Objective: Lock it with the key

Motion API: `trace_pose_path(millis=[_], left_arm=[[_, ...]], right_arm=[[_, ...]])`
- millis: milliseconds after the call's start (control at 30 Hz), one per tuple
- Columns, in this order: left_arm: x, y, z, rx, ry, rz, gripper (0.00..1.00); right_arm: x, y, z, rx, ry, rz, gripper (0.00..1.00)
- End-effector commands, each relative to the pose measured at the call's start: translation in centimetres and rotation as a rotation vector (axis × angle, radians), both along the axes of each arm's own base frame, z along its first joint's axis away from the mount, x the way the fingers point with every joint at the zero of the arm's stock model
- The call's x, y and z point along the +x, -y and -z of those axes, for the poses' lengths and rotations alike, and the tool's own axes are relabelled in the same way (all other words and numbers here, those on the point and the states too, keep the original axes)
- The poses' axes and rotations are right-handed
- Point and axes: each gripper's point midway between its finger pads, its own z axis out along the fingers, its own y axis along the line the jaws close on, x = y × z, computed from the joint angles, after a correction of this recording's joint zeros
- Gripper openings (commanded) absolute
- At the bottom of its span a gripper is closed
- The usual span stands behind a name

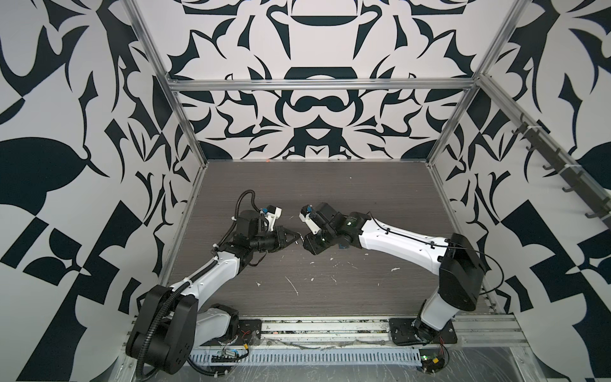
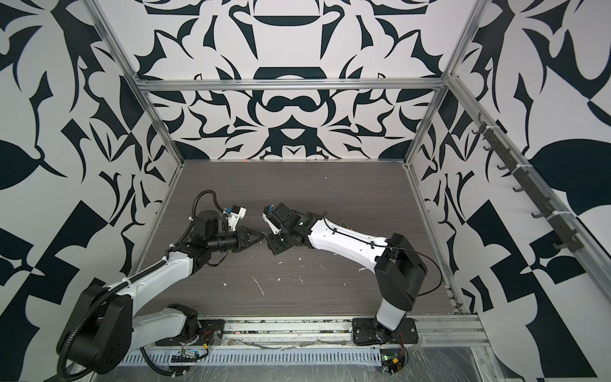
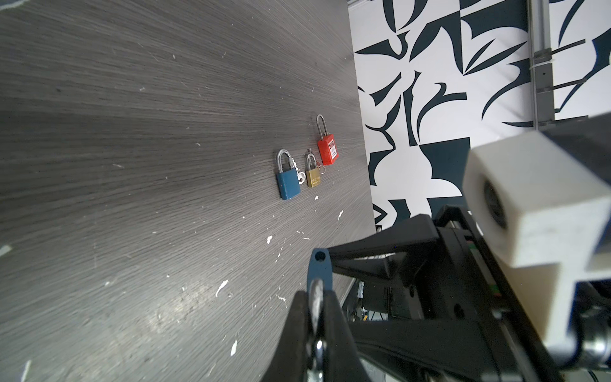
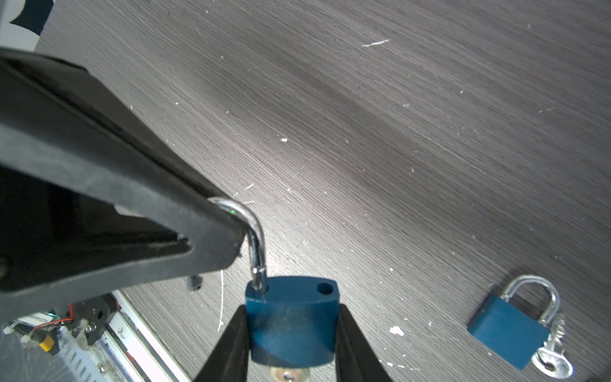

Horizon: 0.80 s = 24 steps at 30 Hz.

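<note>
Right pincer (image 4: pixel 292 312) part open, clamping padlock (image 4: pixel 292 330) body above bench (image 1: pixel 330 198) centre. In a top view, left pincer (image 1: pixel 297 237), at its 9 o'clock, pinches the open shackle (image 4: pixel 256 244), likely to press it home. Key (image 4: pixel 289 375) seemingly underneath.

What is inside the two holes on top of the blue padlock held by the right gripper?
On the blue padlock, one hole holds a shackle leg; the other hole looks empty. The left gripper covers the shackle's bend.
</note>
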Motion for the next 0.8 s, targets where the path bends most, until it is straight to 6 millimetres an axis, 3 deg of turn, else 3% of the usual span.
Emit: trace_pose_path(millis=[0,167,300,400,567,767], left_arm=[[0.4,0.5,-0.9,-0.017,0.011,0.021,0.00],[0.8,0.2,-1.7,-0.037,0.019,-0.025,0.00],[1.1,-0.1,-2.9,-0.061,0.053,-0.069,0.00],[1.5,-0.1,-3.8,-0.065,0.060,-0.080,0.00],[2.0,0.2,-5.0,-0.085,0.049,-0.081,0.00],[2.7,0.0,-5.8,-0.119,-0.034,-0.148,0.00]], right_arm=[[0.8,-1.2,-4.3,0.124,0.083,0.013,0.15],[1.1,-1.1,-4.7,0.147,0.108,0.030,0.30],[1.3,-0.4,-5.5,0.188,0.164,0.062,0.49],[1.3,0.3,-6.2,0.246,0.213,0.085,0.56],[0.9,2.1,-7.5,0.318,0.300,0.120,0.61],[-0.1,4.5,-8.8,0.355,0.421,0.138,0.59]])
